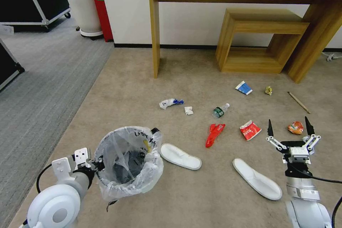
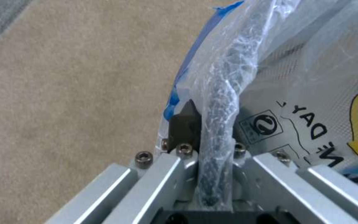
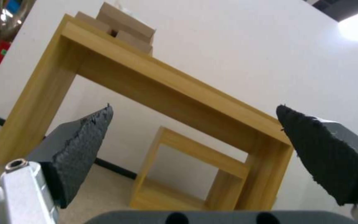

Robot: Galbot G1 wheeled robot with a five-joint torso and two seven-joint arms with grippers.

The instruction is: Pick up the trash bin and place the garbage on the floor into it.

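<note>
The left gripper (image 1: pixel 93 164) is clamped on the rim of the trash bin (image 1: pixel 128 162), and the left wrist view confirms it: the bag-wrapped dark rim runs straight between the jaws, with one black fingertip (image 2: pixel 186 119) pressed against the crinkly plastic liner. The bin hangs at the robot's left, its mouth open upward, with something dark already inside the bag and a yellow design printed on the liner. Taking the bin as the landmark, the garbage lies out to its right on the beige carpet (image 1: pixel 135 89): the nearer white slipper (image 1: pixel 180 156) lies just beside the bin, its long axis slanting away from it; the second slipper (image 1: pixel 257 179) sits farther right, near the right arm. Beyond the nearer slipper come the red wrapper (image 1: pixel 214 134), the red-and-white packet (image 1: pixel 250 130), the green-label bottle (image 1: pixel 220 110) and the orange wrapper (image 1: pixel 295 127). The right gripper (image 1: pixel 289 131) hovers with its fingers spread wide and holding nothing, the orange wrapper showing between them. So the free right arm is plainly the nearer one to most of the litter, while the bin-holding left arm is closest to that first slipper and the crumpled white-and-blue bag. Whatever gets picked must travel leftward to reach the bin's mouth.
</note>
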